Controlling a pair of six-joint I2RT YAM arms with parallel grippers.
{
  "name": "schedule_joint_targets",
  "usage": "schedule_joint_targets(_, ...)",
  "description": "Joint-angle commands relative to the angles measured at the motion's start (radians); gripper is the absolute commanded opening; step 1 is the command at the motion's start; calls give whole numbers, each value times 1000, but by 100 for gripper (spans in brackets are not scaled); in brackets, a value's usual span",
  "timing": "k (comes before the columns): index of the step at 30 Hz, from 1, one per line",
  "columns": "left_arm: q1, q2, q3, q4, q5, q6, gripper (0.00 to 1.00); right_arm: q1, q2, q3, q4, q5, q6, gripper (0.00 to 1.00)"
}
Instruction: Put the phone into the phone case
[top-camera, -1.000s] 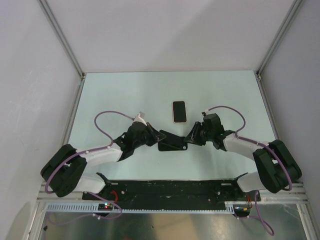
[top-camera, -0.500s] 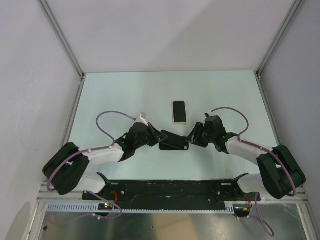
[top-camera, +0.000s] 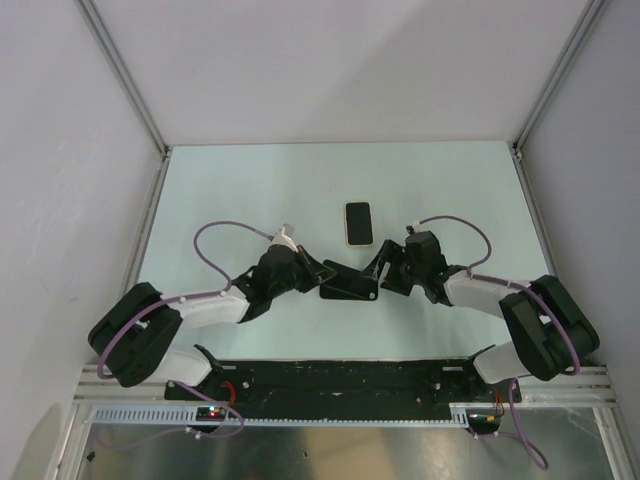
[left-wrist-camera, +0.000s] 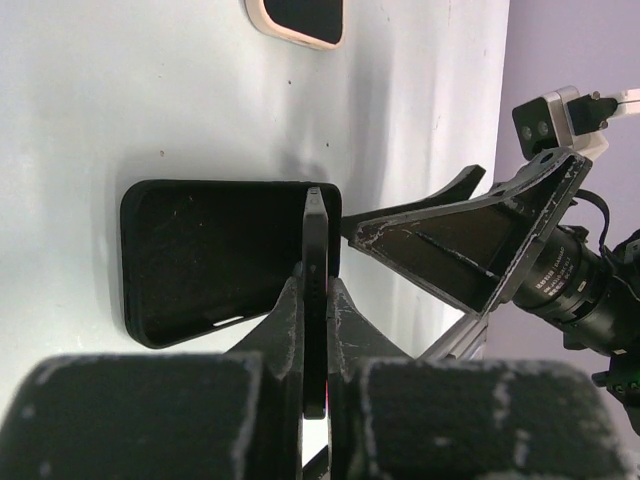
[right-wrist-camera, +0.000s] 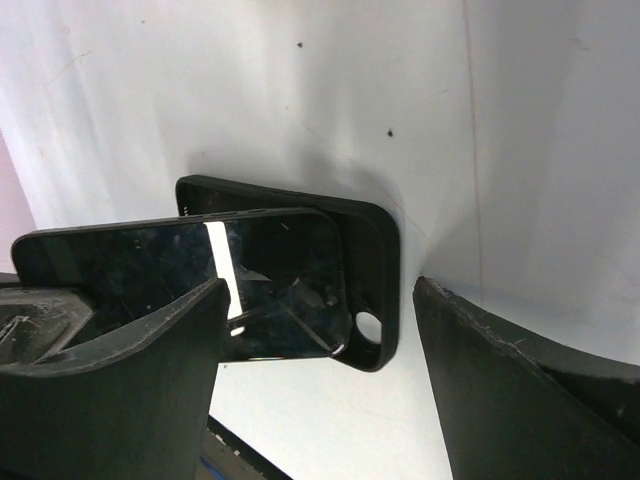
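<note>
Left tool (left-wrist-camera: 316, 320) pinches the rigid, likely slippery phone (left-wrist-camera: 316, 230) by its faces at one end over the phone case (left-wrist-camera: 200, 260); right tool (right-wrist-camera: 320, 340) gapes wide

Glossy phone (right-wrist-camera: 275, 265), seemingly matt case (left-wrist-camera: 205, 250).

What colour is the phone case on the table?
Matte black phone case; clearest in the left wrist view.

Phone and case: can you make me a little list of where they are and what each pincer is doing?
phone: black, tilted on edge over the phone case, not flat inside
phone case: black, lying on the table
left pincer: shut on the phone
right pincer: open, holding nothing
second phone: pale rim, lying farther back, untouched
</note>
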Motion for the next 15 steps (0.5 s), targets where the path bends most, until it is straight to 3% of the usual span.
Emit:
schedule_joint_targets(1,-10,28,22,86,45,45,0,21,35,-5,56,-5,45,81)
schedule_joint_targets(15,-28,136,47,174,125,44,0,49,102,-2,102,-29,95,83)
